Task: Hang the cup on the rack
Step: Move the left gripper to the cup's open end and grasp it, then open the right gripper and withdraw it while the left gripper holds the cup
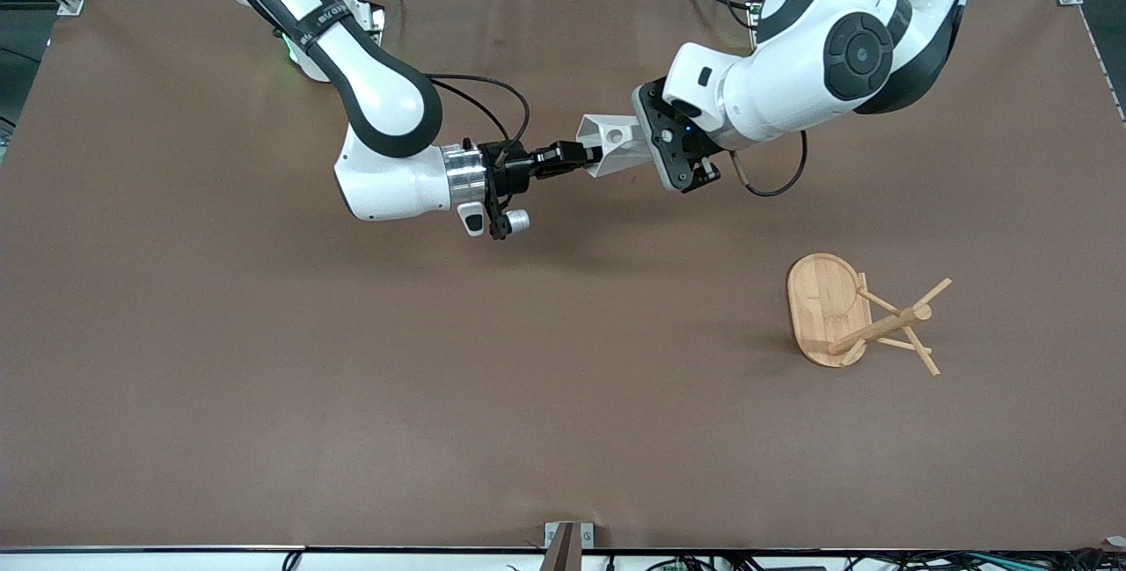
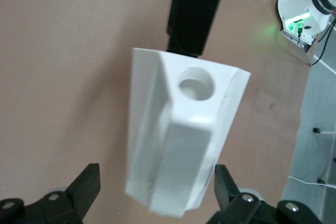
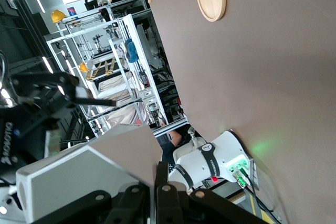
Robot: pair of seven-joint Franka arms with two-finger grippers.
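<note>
Front view shows you both claws meeting in mid-air over the middle of the worktop, with the cup between them. Your right claw is clenched on the cup's rim end, its black fingers pinching the wall there. Your left claw sits at the cup's narrow base end; in the left wrist view its fingers stand spread on either side of the cup with a gap showing between each and the white body, so it is released and not gripping. You can see the cup lying on its side in the air, blocky handle turned up toward the front camera, the round hole in it plainly showing. Outward from there, the rack stands upright on the worktop toward the left arm's end, nearer the front camera than the claws, its oval base lying flat and its pegs splayed out above it, well apart from the cup.
</note>
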